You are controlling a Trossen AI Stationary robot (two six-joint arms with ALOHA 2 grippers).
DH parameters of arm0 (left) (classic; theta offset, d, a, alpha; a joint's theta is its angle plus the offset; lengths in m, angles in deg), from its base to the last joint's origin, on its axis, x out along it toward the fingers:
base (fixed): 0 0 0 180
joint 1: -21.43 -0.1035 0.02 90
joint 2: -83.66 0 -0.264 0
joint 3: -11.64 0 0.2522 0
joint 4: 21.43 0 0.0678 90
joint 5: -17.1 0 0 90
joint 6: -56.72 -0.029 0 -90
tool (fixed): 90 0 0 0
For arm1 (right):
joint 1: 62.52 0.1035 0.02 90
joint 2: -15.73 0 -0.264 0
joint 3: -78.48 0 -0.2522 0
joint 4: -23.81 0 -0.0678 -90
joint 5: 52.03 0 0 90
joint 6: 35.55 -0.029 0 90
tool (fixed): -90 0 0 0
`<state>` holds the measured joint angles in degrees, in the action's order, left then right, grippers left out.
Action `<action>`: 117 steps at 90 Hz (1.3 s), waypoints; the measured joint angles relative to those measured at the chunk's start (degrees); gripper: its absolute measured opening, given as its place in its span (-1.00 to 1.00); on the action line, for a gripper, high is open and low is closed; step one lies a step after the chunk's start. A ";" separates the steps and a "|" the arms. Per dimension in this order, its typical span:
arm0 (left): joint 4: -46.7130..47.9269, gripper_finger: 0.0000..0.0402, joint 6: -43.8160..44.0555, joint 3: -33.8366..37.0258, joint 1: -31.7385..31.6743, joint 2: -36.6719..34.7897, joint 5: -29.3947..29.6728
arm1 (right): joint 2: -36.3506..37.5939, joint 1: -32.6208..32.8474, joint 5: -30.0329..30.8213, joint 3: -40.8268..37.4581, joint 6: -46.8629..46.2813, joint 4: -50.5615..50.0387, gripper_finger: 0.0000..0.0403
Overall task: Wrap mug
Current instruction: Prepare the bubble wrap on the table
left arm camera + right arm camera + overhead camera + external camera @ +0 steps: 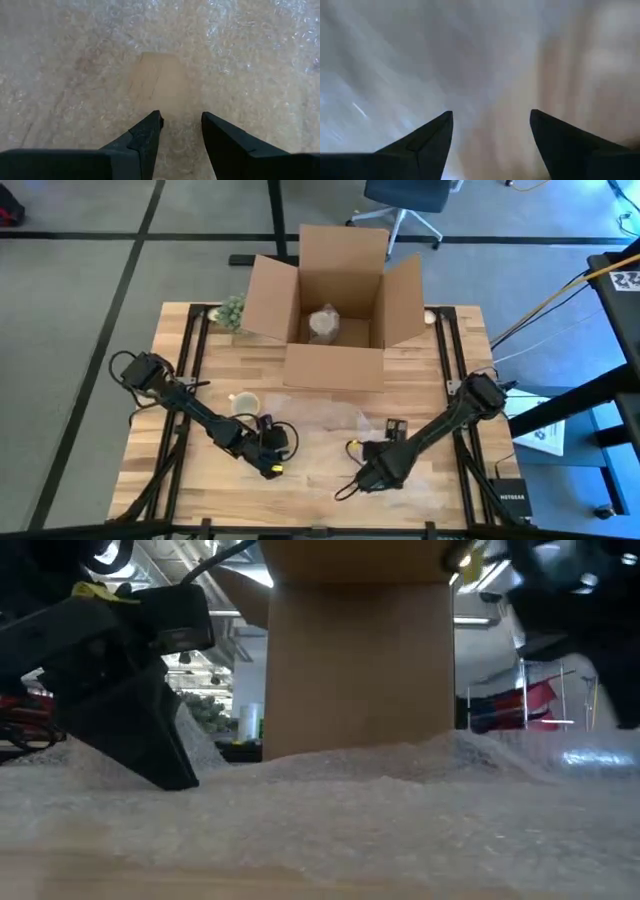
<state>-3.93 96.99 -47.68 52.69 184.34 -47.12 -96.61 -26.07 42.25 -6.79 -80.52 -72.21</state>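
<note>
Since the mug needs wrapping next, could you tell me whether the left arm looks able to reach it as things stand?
Probably yes: the mug stands uncovered beside the left arm, and the open left gripper holds nothing.

Right wrist view: I see only blur past the fingers | low view: cardboard box (358, 650) cut off at top | bubble wrap (330, 800) hides table behind.

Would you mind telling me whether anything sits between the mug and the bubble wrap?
Nothing visible does: the mug stands on bare table beside the bubble wrap, just past the left gripper.
</note>
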 joint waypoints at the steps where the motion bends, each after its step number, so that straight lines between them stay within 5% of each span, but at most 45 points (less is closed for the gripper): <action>1: -0.03 -0.35 -0.06 0.00 0.04 0.00 -0.01 | 0.15 0.15 -0.18 0.00 -0.17 -1.02 0.25; 10: -0.23 -0.35 -0.18 0.04 0.16 0.01 0.34 | 2.57 1.28 -1.06 -0.04 -4.66 -3.71 0.25; 18: -0.23 -0.35 -0.18 0.04 0.16 0.02 0.42 | 5.35 1.33 0.09 -0.04 -12.12 4.56 0.25; 39: -0.23 -0.35 -0.18 0.09 0.16 0.04 0.48 | 5.38 3.87 17.58 0.11 -31.54 30.52 0.25; 69: -0.51 -0.35 -0.18 0.09 0.16 0.07 0.47 | -3.21 3.60 16.68 -0.09 -44.32 31.19 0.22; 79: -1.16 -0.35 -0.19 0.14 0.16 0.09 0.49 | -3.94 3.55 15.10 -0.09 -44.52 30.72 -0.03; 96: -2.56 -0.35 -1.21 0.20 0.14 0.17 0.33 | -3.80 3.58 15.38 -0.09 -42.04 27.53 -0.88; 117: -2.74 -0.35 -1.31 0.20 0.45 0.17 0.31 | 0.97 4.17 11.49 -0.07 -41.75 14.96 -0.98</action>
<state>-6.67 95.69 -47.48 53.13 184.52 -46.81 -95.64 -21.90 53.74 -6.85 -122.26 -57.25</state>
